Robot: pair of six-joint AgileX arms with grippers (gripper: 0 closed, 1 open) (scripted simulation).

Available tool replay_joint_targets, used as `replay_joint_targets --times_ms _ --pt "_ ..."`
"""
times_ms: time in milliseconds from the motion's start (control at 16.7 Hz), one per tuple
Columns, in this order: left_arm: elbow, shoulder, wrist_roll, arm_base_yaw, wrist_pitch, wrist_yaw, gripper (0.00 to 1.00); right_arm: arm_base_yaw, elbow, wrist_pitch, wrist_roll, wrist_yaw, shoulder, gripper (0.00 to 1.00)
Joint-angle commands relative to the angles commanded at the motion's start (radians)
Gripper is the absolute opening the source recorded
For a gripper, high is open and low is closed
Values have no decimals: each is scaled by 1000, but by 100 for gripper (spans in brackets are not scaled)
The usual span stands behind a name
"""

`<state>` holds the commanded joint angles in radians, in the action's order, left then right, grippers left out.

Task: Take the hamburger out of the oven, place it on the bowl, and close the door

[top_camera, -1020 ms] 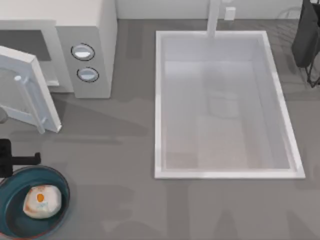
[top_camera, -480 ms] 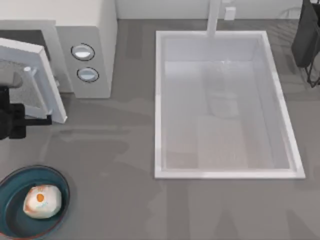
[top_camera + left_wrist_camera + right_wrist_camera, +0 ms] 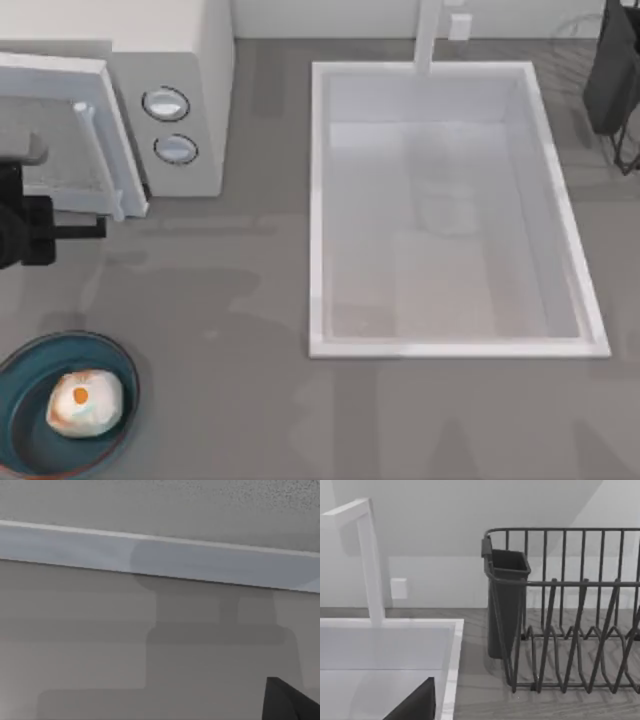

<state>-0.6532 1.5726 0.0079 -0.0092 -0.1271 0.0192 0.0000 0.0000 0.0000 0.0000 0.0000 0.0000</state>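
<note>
1. The hamburger (image 3: 85,402) is a small round pale bun with an orange patch on top. It sits inside the bowl (image 3: 20,380), a dark teal dish with a thin orange-brown rim, at the table's near left corner.
2. The oven (image 3: 185,60) stands at the far left, white, with two round silver-blue knobs on its front panel.
3. The door (image 3: 60,135) is a white panel with a greyish window and a slim bar handle. It is nearly shut, at a slight angle to the oven front.
4. Our left gripper (image 3: 85,228) is at the left edge, just in front of the door. We cannot tell whether its jaws are open or closed.
5. Compared with a second ago, the door has swung from partly open almost to the oven face, and our left gripper has moved from beside the bowl up to the door.
6. Our right arm (image 3: 615,70) is parked at the far right, by the sink (image 3: 315,200).
</note>
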Motion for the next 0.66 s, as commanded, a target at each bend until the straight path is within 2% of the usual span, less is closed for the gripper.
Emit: replay_joint_targets --times_ms 420,660 --pt "-314 285 -2 -6 22 0 0 0 0 0 0 0 0 100" --pt "-383 351 -2 -7 29 -1 0 0 0 0 0 0 0 100"
